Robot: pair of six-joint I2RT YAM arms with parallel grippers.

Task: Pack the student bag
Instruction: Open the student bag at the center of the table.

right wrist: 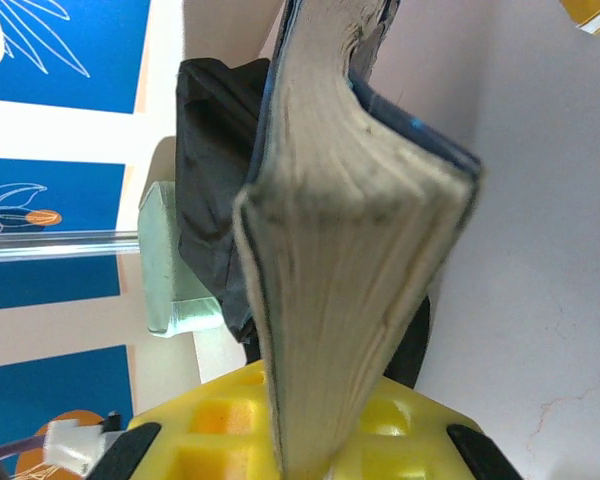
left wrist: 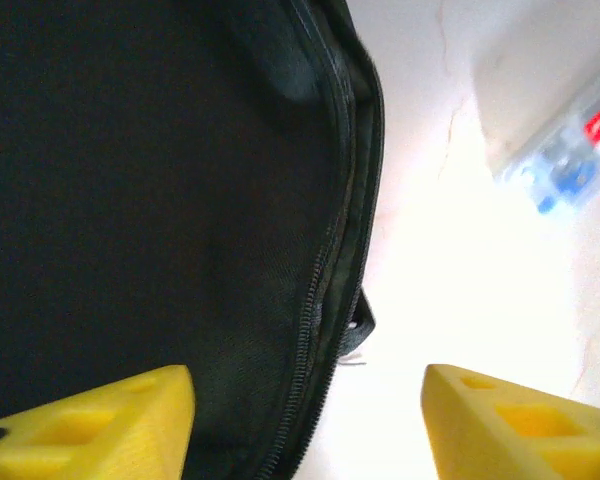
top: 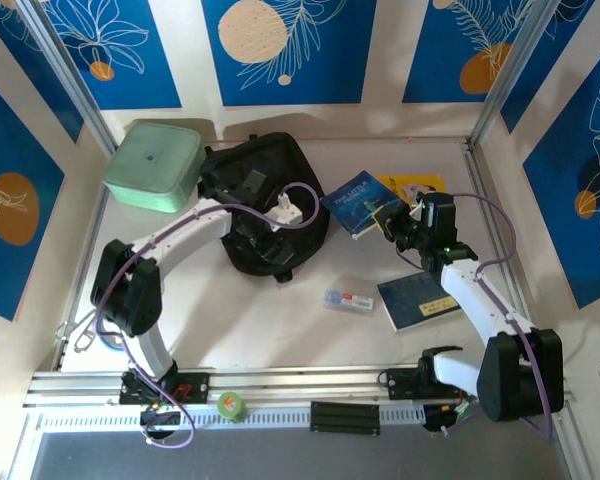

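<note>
The student bag (top: 265, 190), a black soft backpack, lies in the middle of the table. My left gripper (top: 272, 238) hovers low over the bag's near edge. In the left wrist view this gripper (left wrist: 310, 430) is open: one yellow finger (left wrist: 100, 425) is over the bag's fabric (left wrist: 130, 200), the other is over bare table, and the zipper edge (left wrist: 325, 300) runs between them. My right gripper (top: 402, 225) is shut on a blue book (top: 355, 203), held just right of the bag. Its pale page edges (right wrist: 350, 270) rise from the right gripper (right wrist: 325, 425), with the bag (right wrist: 210, 150) behind.
A mint-green lidded box (top: 155, 165) stands at the back left, touching the bag. A yellow book (top: 415, 185) lies behind the right gripper. A dark notebook (top: 415, 300) and a clear pencil case (top: 348, 300) lie on the near right of the table. Frame rails border the sides.
</note>
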